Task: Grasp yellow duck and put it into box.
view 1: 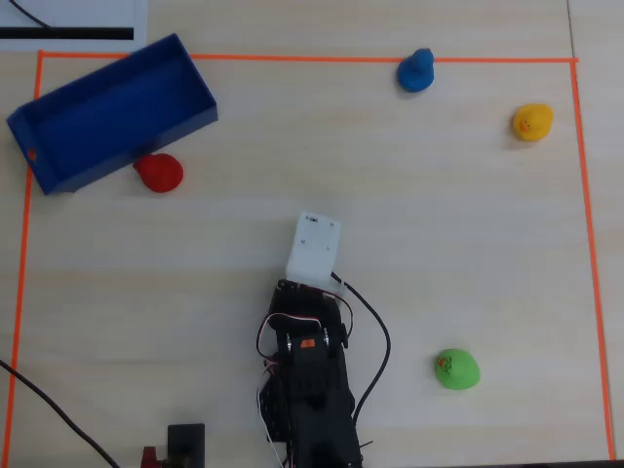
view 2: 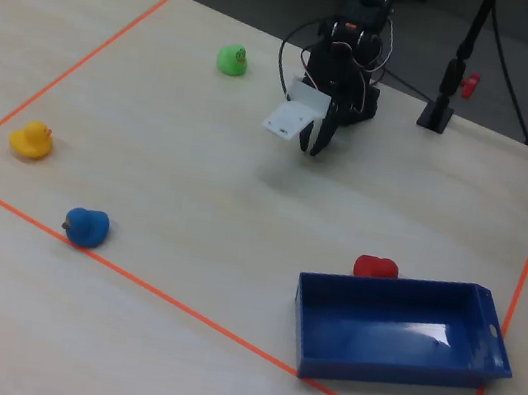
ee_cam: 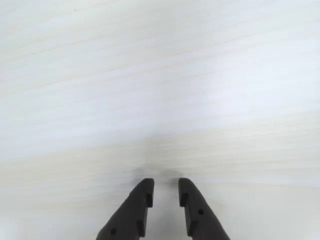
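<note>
The yellow duck [view 1: 532, 122] sits near the right tape line in the overhead view, and at the left in the fixed view [view 2: 30, 139]. The blue box [view 1: 107, 117] lies open-topped at the top left corner, empty, and at the lower right in the fixed view [view 2: 394, 331]. My gripper [ee_cam: 166, 187] hangs over bare table near the middle, far from both. Its jaws stand a narrow gap apart with nothing between them. It also shows in the fixed view [view 2: 313, 147]. In the overhead view the white wrist housing [view 1: 314, 244] hides the fingers.
A red duck toy [view 1: 159, 172] rests against the box's near wall. A blue toy [view 1: 416, 71] sits at the top edge, a green duck toy [view 1: 456, 370] at the lower right. Orange tape [view 1: 590, 244] frames the work area. The arm base and cables [view 1: 312, 390] stand at the bottom.
</note>
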### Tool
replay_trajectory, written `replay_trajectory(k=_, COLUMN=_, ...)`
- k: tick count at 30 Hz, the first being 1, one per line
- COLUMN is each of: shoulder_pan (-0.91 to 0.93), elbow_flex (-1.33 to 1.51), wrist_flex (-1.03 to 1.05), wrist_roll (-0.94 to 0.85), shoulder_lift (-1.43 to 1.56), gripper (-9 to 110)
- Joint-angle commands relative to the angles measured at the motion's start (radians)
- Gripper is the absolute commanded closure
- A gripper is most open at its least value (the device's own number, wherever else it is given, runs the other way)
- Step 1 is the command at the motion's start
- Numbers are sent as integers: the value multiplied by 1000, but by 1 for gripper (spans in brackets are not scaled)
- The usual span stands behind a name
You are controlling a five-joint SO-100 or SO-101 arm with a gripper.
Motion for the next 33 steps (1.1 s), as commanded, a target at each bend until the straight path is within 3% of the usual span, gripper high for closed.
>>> replay_trajectory(k=1, shoulder_pan=-8, elbow_flex=0, wrist_flex=26, wrist_roll=-5, shoulder_lift=-2, gripper=97)
replay_trajectory(k=21, shoulder_pan=-3, elbow_flex=0, wrist_flex=14, wrist_roll=-5, shoulder_lift=-2, gripper=101)
replay_trajectory(k=25, shoulder_pan=25, elbow_flex=0, wrist_flex=-130, wrist_roll=-6, shoulder_lift=-12, gripper=101)
replay_trajectory(k=33, shoulder_pan=103, elbow_flex=0, wrist_flex=-684, wrist_roll=-109, shoulder_lift=-137, gripper=101)
